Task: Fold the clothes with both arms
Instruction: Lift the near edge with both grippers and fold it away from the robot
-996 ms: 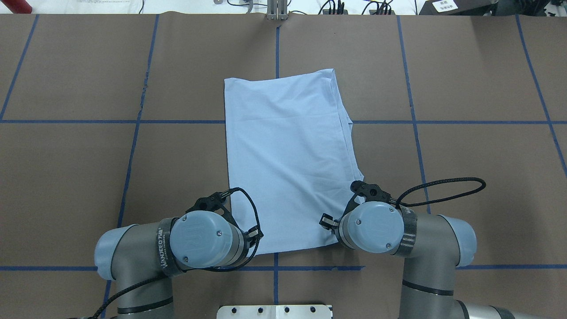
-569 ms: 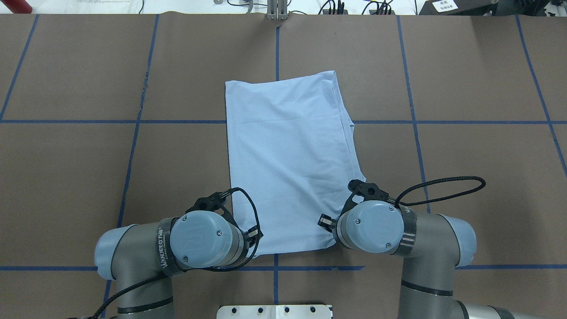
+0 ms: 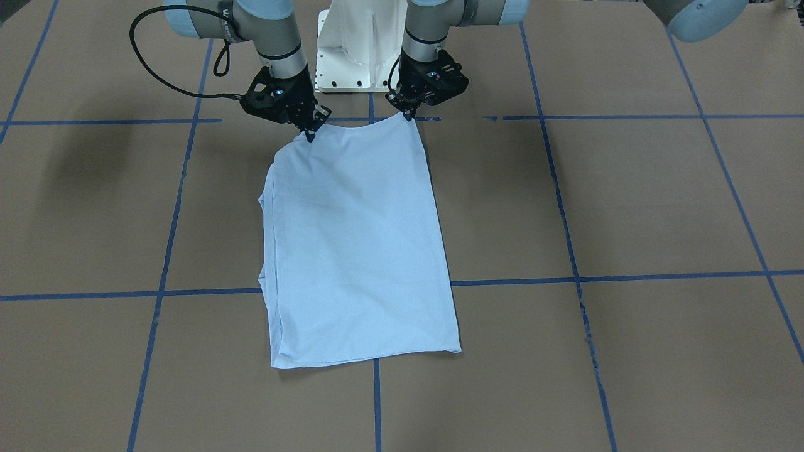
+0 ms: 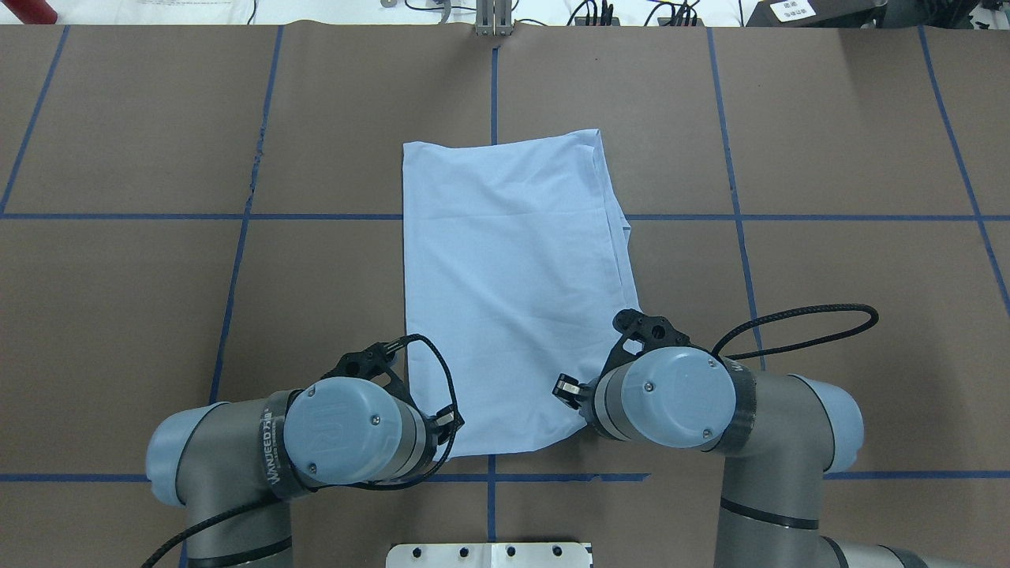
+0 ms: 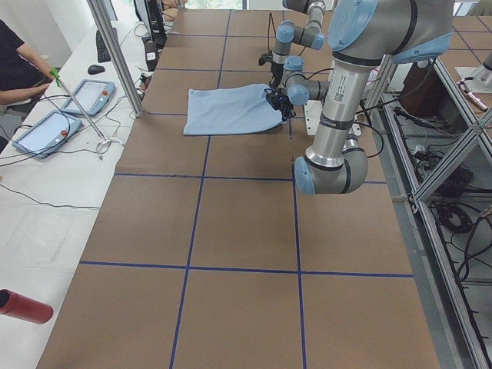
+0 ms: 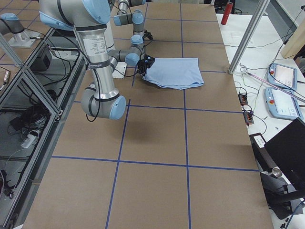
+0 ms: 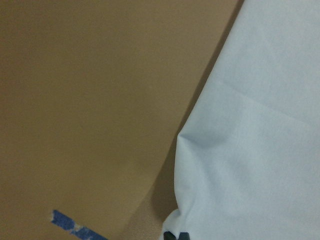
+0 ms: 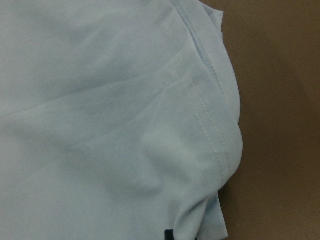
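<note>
The light blue T-shirt [image 3: 355, 245] lies folded into a long rectangle on the brown table [image 3: 628, 207], its print and collar hidden. My left gripper [image 3: 409, 113] is shut on one corner of the shirt's robot-side edge. My right gripper [image 3: 310, 133] is shut on the other corner. Both corners are raised a little off the table. In the overhead view the T-shirt [image 4: 513, 268] runs away from me, and the left arm [image 4: 347, 430] and right arm [image 4: 671, 398] cover their grippers. Each wrist view shows cloth [image 7: 260, 125] [image 8: 100, 125] gathered toward the fingers at the bottom edge.
The white pedestal base [image 3: 361, 56] stands just behind both grippers. Blue tape lines [image 4: 237, 268] grid the table. A side bench holds tablets [image 5: 88, 96] with a person [image 5: 19, 65] seated there, a metal post [image 5: 115, 58] and a red cylinder [image 5: 23, 306].
Both wrists have risen and drawn slightly back toward the robot with the shirt's near corners. The shirt's far edge has slid a little toward me.
</note>
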`<state>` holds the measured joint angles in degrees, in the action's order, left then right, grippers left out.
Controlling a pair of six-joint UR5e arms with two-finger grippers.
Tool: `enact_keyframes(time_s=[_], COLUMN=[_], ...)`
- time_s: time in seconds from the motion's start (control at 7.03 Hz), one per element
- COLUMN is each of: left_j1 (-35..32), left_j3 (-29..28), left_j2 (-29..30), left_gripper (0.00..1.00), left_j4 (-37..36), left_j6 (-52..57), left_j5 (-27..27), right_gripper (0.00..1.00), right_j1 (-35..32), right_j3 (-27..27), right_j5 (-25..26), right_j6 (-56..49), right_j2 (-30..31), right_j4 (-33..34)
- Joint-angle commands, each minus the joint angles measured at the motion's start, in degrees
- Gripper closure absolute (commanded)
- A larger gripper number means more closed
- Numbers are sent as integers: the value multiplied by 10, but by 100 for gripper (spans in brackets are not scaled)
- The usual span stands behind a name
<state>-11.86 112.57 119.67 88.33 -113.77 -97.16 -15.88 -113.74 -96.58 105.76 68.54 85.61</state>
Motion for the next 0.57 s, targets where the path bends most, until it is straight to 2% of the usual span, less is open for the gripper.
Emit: enact_keyframes(time_s=[0.0,0.28,0.43], left_j1=[53,98,96], left_j3=[89,172,186], left_j2=[-23,-48,-48], left_gripper=[100,100,100], left_j4=[-66,-123,-138], left_j6=[6,5,6], left_j5=[2,5,4], right_gripper=[100,100,100], right_j1=[14,39,45], right_j3=[-53,-134,-135], right_j5=[-18,-86,-92], right_j6=[1,1,2], right_j2=[9,42,40], right_j4=[-1,0,0])
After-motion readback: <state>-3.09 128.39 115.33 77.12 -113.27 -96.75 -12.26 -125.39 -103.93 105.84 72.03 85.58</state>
